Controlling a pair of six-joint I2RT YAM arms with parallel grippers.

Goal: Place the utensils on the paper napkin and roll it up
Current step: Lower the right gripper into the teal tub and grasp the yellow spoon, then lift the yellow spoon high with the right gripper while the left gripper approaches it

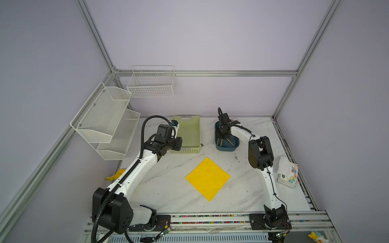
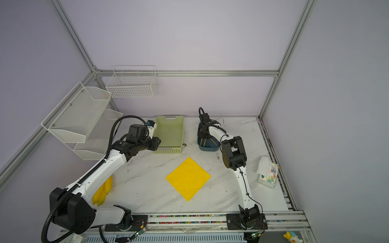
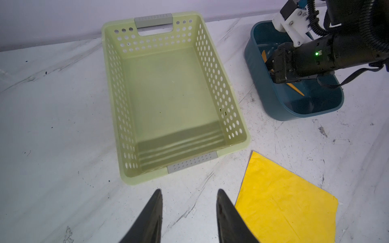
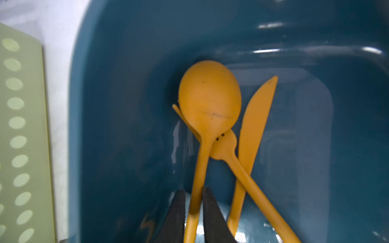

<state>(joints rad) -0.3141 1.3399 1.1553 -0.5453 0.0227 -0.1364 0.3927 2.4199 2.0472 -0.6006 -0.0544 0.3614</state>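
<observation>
Three orange-tan utensils lie in a blue bin point(image 4: 126, 105) at the back right of the table: a spoon point(image 4: 210, 94), a fork point(image 4: 242, 168) partly under it, and a knife point(image 4: 256, 117). My right gripper point(image 4: 193, 192) reaches down into the bin point(image 1: 226, 147), still partly open around the spoon's handle. The yellow paper napkin point(image 1: 207, 178) lies flat in the middle of the table, turned like a diamond, with nothing on it. My left gripper point(image 3: 189, 192) is open and empty. It hangs above bare table between the green basket's front and the napkin point(image 3: 290, 202).
An empty green basket point(image 1: 187, 134) stands left of the bin. A tissue pack point(image 1: 288, 174) lies by the table's right edge. A yellow banana toy point(image 2: 103, 191) lies under the left arm. White mesh shelves point(image 1: 105, 120) and a wire basket point(image 1: 151, 84) hang on the walls.
</observation>
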